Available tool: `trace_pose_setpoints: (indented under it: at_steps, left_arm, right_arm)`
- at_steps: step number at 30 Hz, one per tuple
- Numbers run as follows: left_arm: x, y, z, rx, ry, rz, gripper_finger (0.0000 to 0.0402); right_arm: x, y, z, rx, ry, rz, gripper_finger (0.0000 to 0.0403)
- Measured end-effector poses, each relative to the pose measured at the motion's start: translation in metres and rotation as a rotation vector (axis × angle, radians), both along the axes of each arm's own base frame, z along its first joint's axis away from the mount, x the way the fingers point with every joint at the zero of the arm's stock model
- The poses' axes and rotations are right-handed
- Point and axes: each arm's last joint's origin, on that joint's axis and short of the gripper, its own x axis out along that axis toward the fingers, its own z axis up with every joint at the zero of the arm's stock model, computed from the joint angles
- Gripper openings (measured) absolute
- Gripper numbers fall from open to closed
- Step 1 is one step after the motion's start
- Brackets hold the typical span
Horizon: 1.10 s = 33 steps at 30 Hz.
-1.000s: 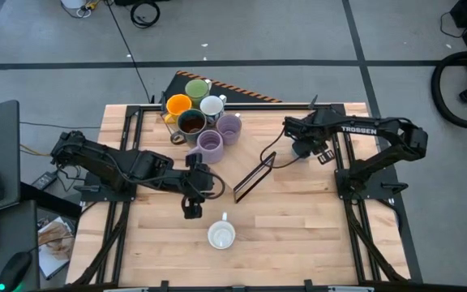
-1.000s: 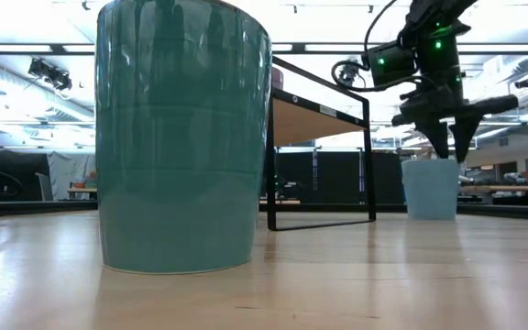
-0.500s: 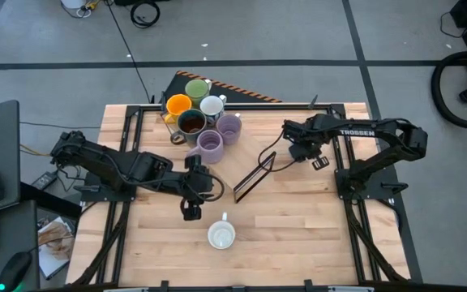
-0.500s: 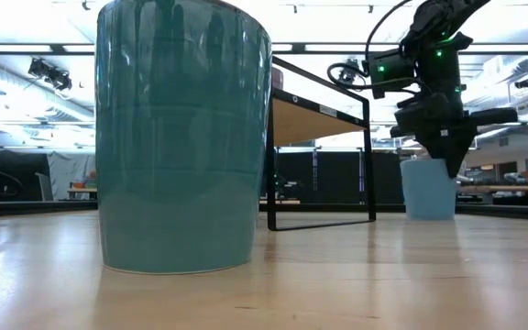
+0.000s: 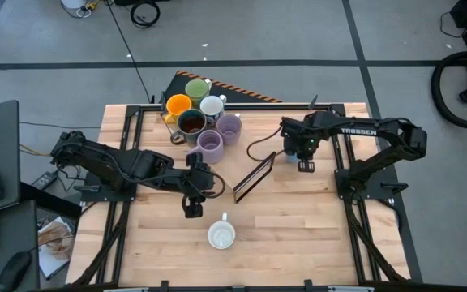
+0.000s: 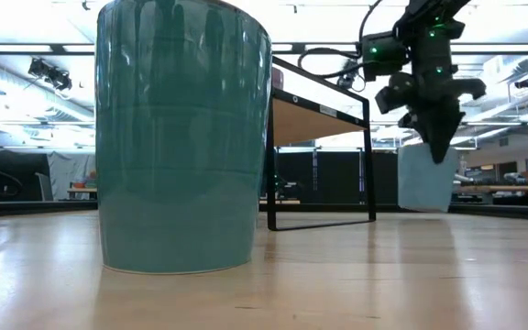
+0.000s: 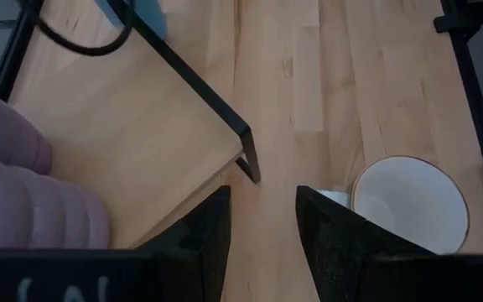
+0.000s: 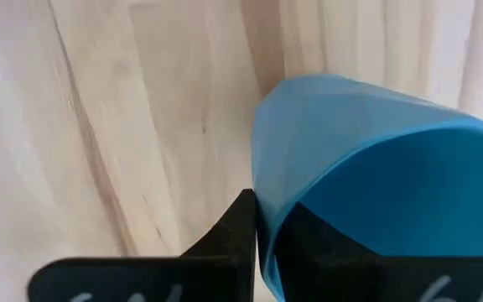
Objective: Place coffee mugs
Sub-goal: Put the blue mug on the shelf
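Observation:
The blue mug (image 6: 423,181) hangs under my right gripper (image 6: 436,145), which is shut on it near the table's right middle (image 5: 297,154). From above, only a sliver of the blue mug (image 5: 287,156) shows beside the gripper. My left gripper (image 5: 191,203) hovers open over the table's middle, touching nothing. Ahead of its fingers lie a white-lined mug (image 7: 409,203) and a lavender mug (image 7: 15,197). Six mugs stand clustered at the far edge: green (image 5: 197,88), orange (image 5: 177,104), white (image 5: 212,105), dark brown (image 5: 191,122) and two lavender (image 5: 229,126) (image 5: 210,144). My right gripper holds the blue mug by its rim wall (image 8: 260,220), one finger outside (image 8: 229,239) and one inside the cup. The fingers come from above, pointing down. The mug hangs below them, slightly tilted, its base (image 6: 422,209) just off the table.
A black-framed wooden shelf (image 5: 254,177) stands between the two grippers, and my left wrist looks onto its board (image 7: 132,117). The white-lined mug (image 5: 221,235) sits upright near the near edge. A teal mug wall (image 6: 183,137) fills the low view's left. Bare wood lies on the table's near right.
My right gripper came down onto the blue mug, shut on its rim and moved slightly toward the table's left. The mug, which stood upright on the table, now hangs tilted and just clear of the wood.

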Motion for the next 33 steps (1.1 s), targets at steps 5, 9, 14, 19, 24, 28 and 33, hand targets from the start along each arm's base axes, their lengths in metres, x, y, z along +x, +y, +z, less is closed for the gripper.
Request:
trace_pose_setpoints:
  at_steps: [5, 9, 14, 19, 24, 28, 33]
  left_arm:
    - [0.001, 0.001, 0.0, 0.008, -0.005, -0.007, 0.0141]
    - [0.001, 0.001, 0.001, 0.029, -0.012, -0.032, 0.0141]
    - [0.003, 0.0, 0.002, 0.029, -0.03, -0.038, 0.0141]
    - [0.003, 0.0, 0.003, 0.044, -0.033, -0.055, 0.0141]
    - [0.003, 0.0, 0.003, 0.055, -0.032, -0.065, 0.0141]
    - [0.003, 0.0, 0.003, 0.055, -0.031, -0.065, 0.0141]
    - [0.003, 0.0, 0.002, 0.056, -0.028, -0.065, 0.0141]
  right_arm:
    - [0.001, -0.003, 0.0, 0.07, -0.021, -0.22, 0.0032]
    - [0.0, -0.007, -0.005, 0.053, 0.022, -0.401, 0.0032]
    - [0.003, -0.01, -0.013, 0.06, 0.065, -0.498, 0.0033]
    - [0.01, -0.014, -0.025, 0.078, 0.12, -0.455, 0.0047]
    - [0.018, -0.016, -0.024, 0.044, 0.109, -0.372, 0.0077]
    - [0.02, -0.013, -0.012, -0.017, 0.072, -0.288, 0.01]
    - [0.016, -0.005, 0.003, -0.078, 0.058, -0.206, 0.0128]
